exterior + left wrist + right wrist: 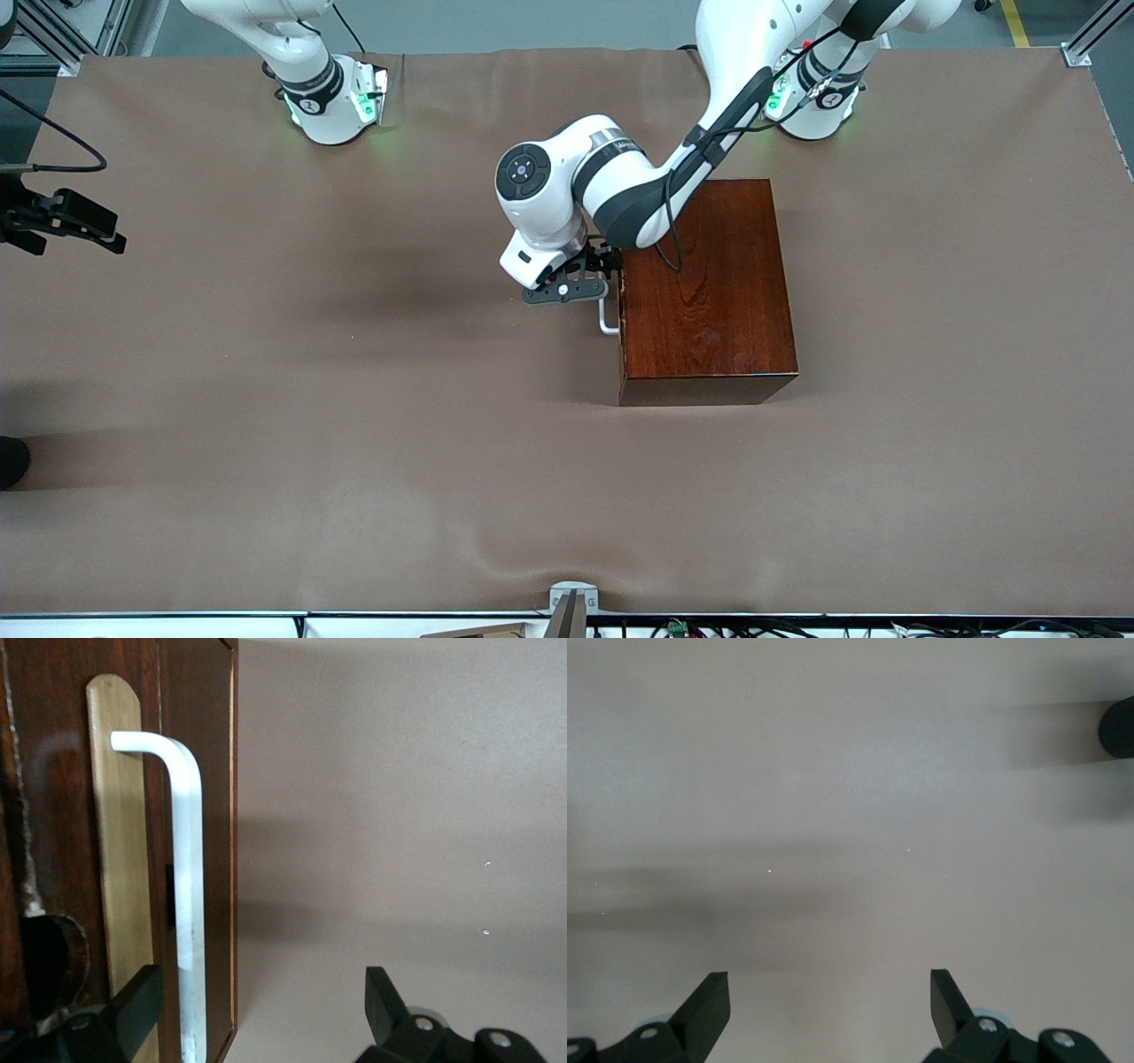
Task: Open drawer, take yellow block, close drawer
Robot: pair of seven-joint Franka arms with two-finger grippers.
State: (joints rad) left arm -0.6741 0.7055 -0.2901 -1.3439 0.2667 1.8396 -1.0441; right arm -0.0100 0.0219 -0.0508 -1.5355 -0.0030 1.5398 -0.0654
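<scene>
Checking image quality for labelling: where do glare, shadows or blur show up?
Front view: sheen on the glossy wooden box, soft arm shadows on the table cloth. Left wrist view: the white handle is sharp. Right wrist view: only shadow bands over bare cloth.

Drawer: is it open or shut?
Shut. The drawer front sits flush in the box; only its handle sticks out.

The wooden box (709, 292) looks glossy, reddish-brown. Its bar handle (188, 895) is smooth white. The table cover (266, 399) is matt brown.
</scene>
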